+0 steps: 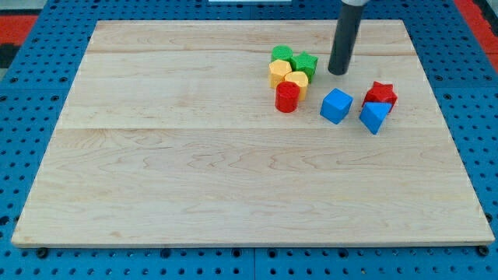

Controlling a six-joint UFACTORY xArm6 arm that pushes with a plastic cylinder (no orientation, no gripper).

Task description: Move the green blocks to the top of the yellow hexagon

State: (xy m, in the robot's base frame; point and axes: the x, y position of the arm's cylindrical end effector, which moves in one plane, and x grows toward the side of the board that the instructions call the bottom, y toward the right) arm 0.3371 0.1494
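Two green blocks sit side by side at the top of a tight cluster: one green block (282, 54) on the left and a green star (305, 63) on the right. Just below them lie two yellow blocks, a yellow hexagon (279, 72) and a right one (296, 81), touching the green ones. My tip (338, 72) stands on the board just right of the green star, with a small gap between them.
A red cylinder (287, 97) touches the bottom of the yellow pair. A blue cube (336, 106) lies below my tip. A red star (380, 94) and a blue block (374, 117) sit further right. The wooden board (194, 171) is ringed by blue pegboard.
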